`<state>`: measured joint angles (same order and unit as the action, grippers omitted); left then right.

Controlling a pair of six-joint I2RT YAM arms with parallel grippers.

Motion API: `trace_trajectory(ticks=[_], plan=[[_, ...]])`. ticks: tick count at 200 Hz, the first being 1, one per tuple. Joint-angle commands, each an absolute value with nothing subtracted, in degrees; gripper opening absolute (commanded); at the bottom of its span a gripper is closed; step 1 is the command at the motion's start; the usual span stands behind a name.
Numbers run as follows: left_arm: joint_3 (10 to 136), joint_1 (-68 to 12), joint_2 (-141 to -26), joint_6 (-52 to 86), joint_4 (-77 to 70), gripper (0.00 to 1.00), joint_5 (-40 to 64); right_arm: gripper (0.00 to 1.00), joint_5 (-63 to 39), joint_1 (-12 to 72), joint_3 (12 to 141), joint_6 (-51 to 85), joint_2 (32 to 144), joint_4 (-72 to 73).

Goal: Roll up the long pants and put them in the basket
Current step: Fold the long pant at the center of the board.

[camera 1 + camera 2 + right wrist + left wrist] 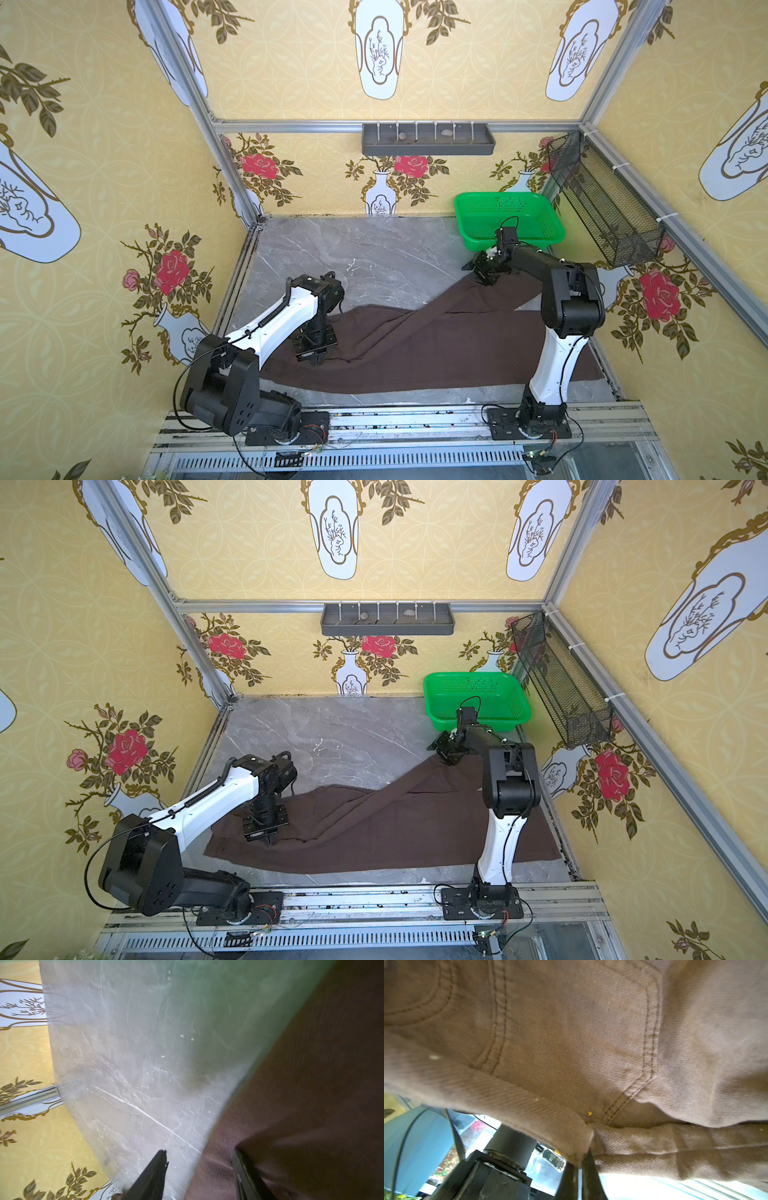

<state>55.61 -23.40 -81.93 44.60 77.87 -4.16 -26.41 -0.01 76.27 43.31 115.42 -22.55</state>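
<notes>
The long pants [415, 345] lie spread open on the near half of the marble table [353, 249], with the waist end at the left. One leg runs along the near edge to the right. The other slants away toward the far right and ends just in front of the green basket [459, 212]. The legs are splayed in a V, the cloth is creased around the seat, and both top views show no turn of a roll anywhere [374, 825].

By my reading the task is barely started. The legs have yet to be brought together and flattened, and all the rolling is left to do.

The left gripper [318, 359] sits on the waist region at the left. Its arm reaches up and away from the near-left base, then bends at the wrist so the tool points straight down. In the left wrist view its jaws are clamped tight on a raised fold of the brown twill [580, 1159].

The right arm rises nearly upright from the near-right base, and its dark forearm stretches far and left. The right gripper [484, 276] tilts down at the end of the slanting leg. In the right wrist view its jaws stand apart [200, 1152], one finger over bare marble and one over the cloth. They straddle the fabric's edge without pinching it.
</notes>
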Motion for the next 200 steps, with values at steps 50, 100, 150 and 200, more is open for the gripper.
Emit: trace_trajectory(ticks=[50, 100, 150, 200], plan=[[56.3, -23.4, -82.2, 44.4, 80.8, 0.00, -5.7, 0.46, -16.4, 2.0, 85.1, 40.8, 122.8, -39.3], [54.0, -23.5, -76.8, 46.1, 84.0, 0.00, -4.7, 0.45, -12.1, 2.1, 87.6, 40.4, 125.0, -45.6], [63.9, -23.3, -75.4, 48.7, 89.6, 0.00, -3.0, 0.43, -8.9, 2.1, 89.7, 38.9, 126.6, -51.3], [78.2, -23.3, -78.6, 48.5, 93.2, 0.00, -0.7, 0.43, -7.7, 2.3, 89.2, 39.0, 126.7, -53.2]])
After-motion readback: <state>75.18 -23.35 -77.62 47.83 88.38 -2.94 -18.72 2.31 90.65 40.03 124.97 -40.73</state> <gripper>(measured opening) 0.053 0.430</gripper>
